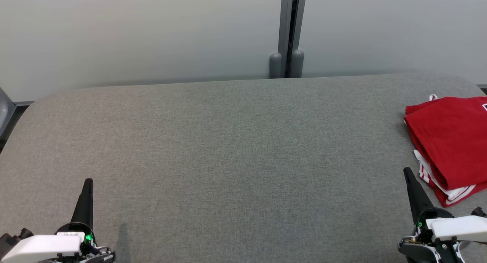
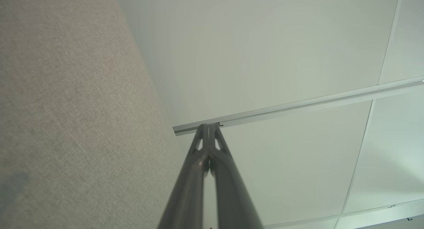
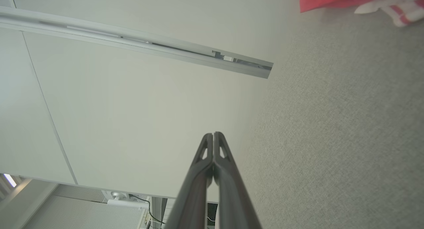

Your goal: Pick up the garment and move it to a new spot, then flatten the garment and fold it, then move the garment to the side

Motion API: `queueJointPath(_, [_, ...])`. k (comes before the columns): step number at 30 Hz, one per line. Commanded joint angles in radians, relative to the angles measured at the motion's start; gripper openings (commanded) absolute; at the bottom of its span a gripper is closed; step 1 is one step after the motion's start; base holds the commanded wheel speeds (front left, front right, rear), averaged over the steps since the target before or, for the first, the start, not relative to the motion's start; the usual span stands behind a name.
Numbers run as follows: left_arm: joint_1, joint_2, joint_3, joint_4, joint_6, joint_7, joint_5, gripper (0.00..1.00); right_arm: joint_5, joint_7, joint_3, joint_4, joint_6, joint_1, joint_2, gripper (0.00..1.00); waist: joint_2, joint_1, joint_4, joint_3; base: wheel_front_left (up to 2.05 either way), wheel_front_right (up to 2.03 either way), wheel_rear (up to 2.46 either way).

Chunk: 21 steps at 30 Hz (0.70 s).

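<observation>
Garment (image 1: 452, 141) lies folded at the right edge of the worktop (image 1: 228, 160), just ahead-right of your right end effector (image 1: 408, 172) — the nearer one, fingers pressed together, holding nothing.

Probably a lab or office: pale partition panels (image 1: 152, 34), metal post (image 1: 285, 27), grey fabric-covered table (image 1: 228, 160).

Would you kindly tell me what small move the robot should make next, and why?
Likely just hold both arms parked. The red garment looks already folded and lies at the right side of the grey table, while the left claw and right claw are shut and clear of it.
</observation>
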Motion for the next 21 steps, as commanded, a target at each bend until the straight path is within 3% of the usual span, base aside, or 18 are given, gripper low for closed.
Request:
queueJointPath(1, [-0.019, 0.000, 0.011, -0.007, -0.008, 0.007, -0.025, 0.00, 0.029, 0.006, 0.001, 0.006, 0.001, -0.012, -0.001, 0.00, -0.0001, 0.0000, 0.000, -0.001, 0.00, 0.00, 0.00])
queueJointPath(21, [-0.031, -0.015, 0.046, -0.006, -0.029, 0.046, -0.147, 0.00, 0.165, 0.014, 0.008, 0.030, 0.001, -0.030, 0.004, 0.00, -0.0001, 0.0000, 0.000, -0.006, 0.00, 0.00, 0.00])
